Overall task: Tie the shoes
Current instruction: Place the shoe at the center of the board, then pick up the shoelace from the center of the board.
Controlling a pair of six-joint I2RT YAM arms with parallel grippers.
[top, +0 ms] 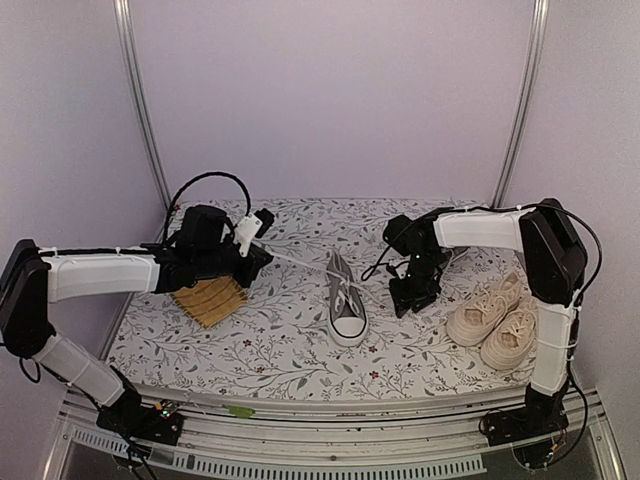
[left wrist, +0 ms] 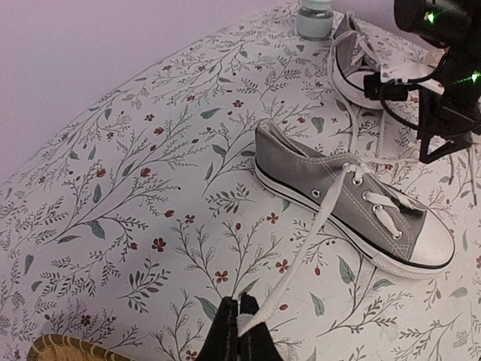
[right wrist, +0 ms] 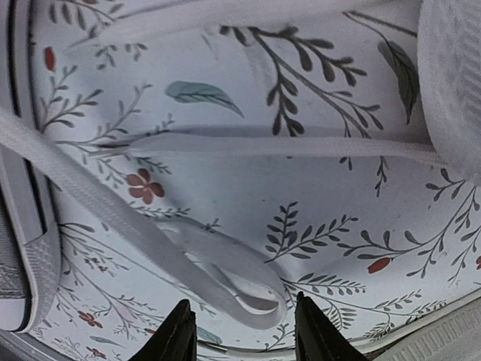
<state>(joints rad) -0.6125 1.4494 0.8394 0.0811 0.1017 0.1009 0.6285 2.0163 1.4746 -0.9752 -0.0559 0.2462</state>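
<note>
A grey sneaker (top: 347, 302) lies mid-table, toe towards me; it also shows in the left wrist view (left wrist: 353, 207). My left gripper (top: 262, 248) (left wrist: 242, 325) is shut on the end of its white lace (left wrist: 316, 233), which runs taut from the top eyelets out to the left. The second grey sneaker (left wrist: 352, 56) lies behind my right arm. My right gripper (top: 408, 298) (right wrist: 248, 335) is open, pointing down just above the cloth, with a loose loop of white lace (right wrist: 233, 282) lying between its fingers. The cream pair (top: 495, 318) sits at the right.
A woven straw mat (top: 208, 298) lies under my left arm. A small jar (left wrist: 314, 16) stands at the far side beyond the second grey sneaker. A grey shoe's sole (right wrist: 22, 248) and a white toe cap (right wrist: 451, 83) flank my right gripper closely.
</note>
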